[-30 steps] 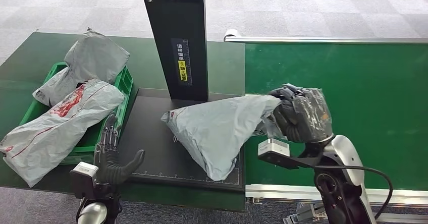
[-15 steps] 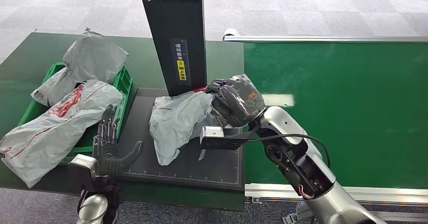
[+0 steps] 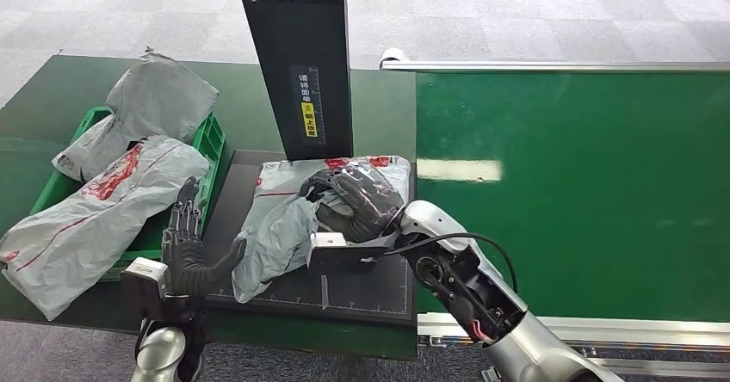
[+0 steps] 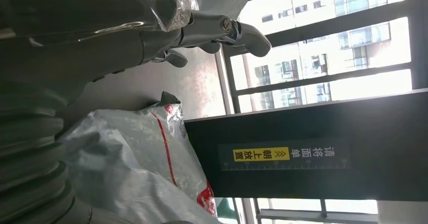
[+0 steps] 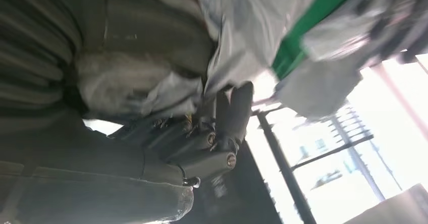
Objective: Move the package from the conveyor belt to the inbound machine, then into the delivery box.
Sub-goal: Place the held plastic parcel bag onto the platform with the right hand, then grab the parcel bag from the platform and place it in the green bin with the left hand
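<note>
A grey plastic mail package point(image 3: 288, 218) with red print lies on the black platform of the inbound machine point(image 3: 250, 184), below its black post point(image 3: 297, 64). My right hand point(image 3: 357, 200) grips the package near its upper right part and lies on top of it. In the right wrist view the fingers point(image 5: 222, 128) curl into the crumpled grey package point(image 5: 131, 88). My left hand point(image 3: 188, 257) stands upright at the platform's left front edge, fingers spread, holding nothing. The left wrist view shows the package point(image 4: 136, 153) beside the post point(image 4: 303, 148).
A green delivery box point(image 3: 211, 141) at the left holds two grey packages, one at the back point(image 3: 155, 102) and a long one point(image 3: 86, 218) hanging over the front. The green conveyor belt point(image 3: 585, 175) lies at the right, with a metal rail point(image 3: 551, 66) behind.
My right hand has carried the package leftward from the belt's edge and lowered it onto the black platform. The left hand stayed almost still.
</note>
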